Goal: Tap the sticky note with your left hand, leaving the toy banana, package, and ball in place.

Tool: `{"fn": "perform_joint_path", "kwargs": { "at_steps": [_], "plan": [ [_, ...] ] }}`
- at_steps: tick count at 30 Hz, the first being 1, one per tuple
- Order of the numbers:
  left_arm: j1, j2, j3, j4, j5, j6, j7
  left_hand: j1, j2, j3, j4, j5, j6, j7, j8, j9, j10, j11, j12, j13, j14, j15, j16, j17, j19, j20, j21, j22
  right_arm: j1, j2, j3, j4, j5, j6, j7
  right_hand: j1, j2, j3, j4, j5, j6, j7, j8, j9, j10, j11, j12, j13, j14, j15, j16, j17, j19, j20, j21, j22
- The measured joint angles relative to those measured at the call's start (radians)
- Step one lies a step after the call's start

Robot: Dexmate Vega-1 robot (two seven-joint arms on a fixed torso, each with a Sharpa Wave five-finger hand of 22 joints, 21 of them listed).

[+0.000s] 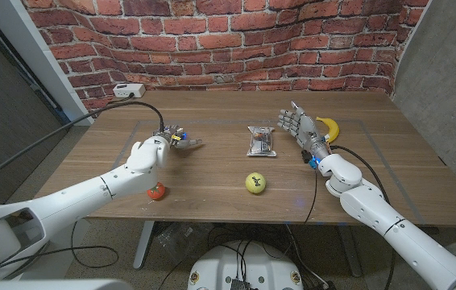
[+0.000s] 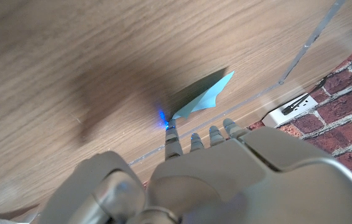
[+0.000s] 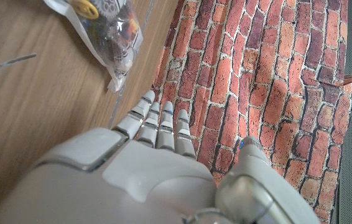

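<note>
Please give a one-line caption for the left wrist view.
Left hand reaches fingertips to the blue sticky note.

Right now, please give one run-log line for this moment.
left hand: fingertips at light blue sticky note | right hand: open, waiting | yellow toy banana, clear package, yellow-green ball: untouched

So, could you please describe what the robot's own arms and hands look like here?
Both arms have smooth white rounded shells. The left hand and right hand are grey metallic, with segmented fingers and pale plates on their backs. A black cable loops along the right forearm, with a small blue fitting at that wrist.
</note>
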Motion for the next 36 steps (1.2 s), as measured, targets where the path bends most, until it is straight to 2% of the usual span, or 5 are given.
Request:
{"fn": "perform_joint_path", "kwargs": {
  "at_steps": [8,11,27,31,36],
  "plan": [
    [-0.014,0.020,-0.011,-0.026,-0.017,0.018,-0.006,0.000,0.000,0.000,0.000,0.000,-0.020,-0.006,-0.015,-0.003,0.002,0.012,0.000,0.000,-0.005,0.012,0.000,0.000,0.000,0.000,0.008,0.000,-0.004,-0.001,0.001,-0.002,0.002,0.000,0.001,-0.004,0.004,0.000,0.000,0.000,0.000,0.000,0.000,0.000,0.000,0.000,0.000,0.000,0.000,0.000,0.000,0.000,0.000,0.000,0.000,0.000],
    [-0.019,0.027,-0.011,-0.031,-0.017,0.022,-0.008,0.000,0.000,0.000,0.000,0.000,-0.005,-0.020,-0.009,-0.003,0.002,0.012,0.008,0.000,0.000,0.018,0.000,0.000,0.004,0.004,0.008,0.000,-0.004,-0.001,0.001,-0.002,0.002,0.000,0.002,-0.004,0.004,0.000,0.000,0.000,0.000,0.000,0.000,0.000,0.000,0.000,0.000,0.000,0.000,0.000,0.000,0.000,0.000,0.000,0.000,0.000],
    [-0.030,0.059,0.011,-0.042,0.053,0.050,-0.030,0.000,0.000,0.003,-0.003,0.000,0.030,-0.020,0.005,-0.003,0.002,0.005,0.008,0.000,0.000,0.018,0.000,0.000,0.004,0.004,0.009,0.000,0.009,0.015,-0.015,0.015,-0.003,-0.001,0.003,-0.004,0.004,0.000,0.000,0.000,0.000,0.000,0.000,0.000,0.005,-0.005,0.000,0.000,0.000,0.000,0.000,0.000,0.000,0.000,-0.006,0.000],
    [-0.030,0.065,0.013,-0.042,0.072,0.050,-0.039,0.002,0.002,0.004,-0.004,0.000,0.061,-0.014,0.013,-0.003,0.002,-0.006,0.008,0.000,0.000,0.018,0.000,0.000,0.004,0.004,0.009,0.000,0.011,0.018,-0.019,0.016,-0.005,-0.002,0.003,-0.004,0.004,0.000,0.000,0.000,0.000,0.000,0.000,0.000,0.005,-0.005,0.000,0.000,0.000,0.000,0.000,0.000,0.000,0.000,-0.006,0.000],
    [-0.029,0.073,0.013,-0.039,0.084,0.045,-0.044,0.002,0.003,0.004,-0.004,0.000,0.111,0.025,0.026,-0.003,0.000,-0.018,0.008,0.000,-0.003,0.013,0.000,0.000,0.004,0.004,0.009,0.000,0.012,0.020,-0.023,0.015,-0.010,-0.007,-0.002,-0.004,0.004,0.000,0.000,0.000,0.000,0.000,0.000,0.000,0.005,-0.005,0.000,0.000,0.000,0.000,0.000,0.000,0.000,0.000,-0.006,0.000]
  ]
}}
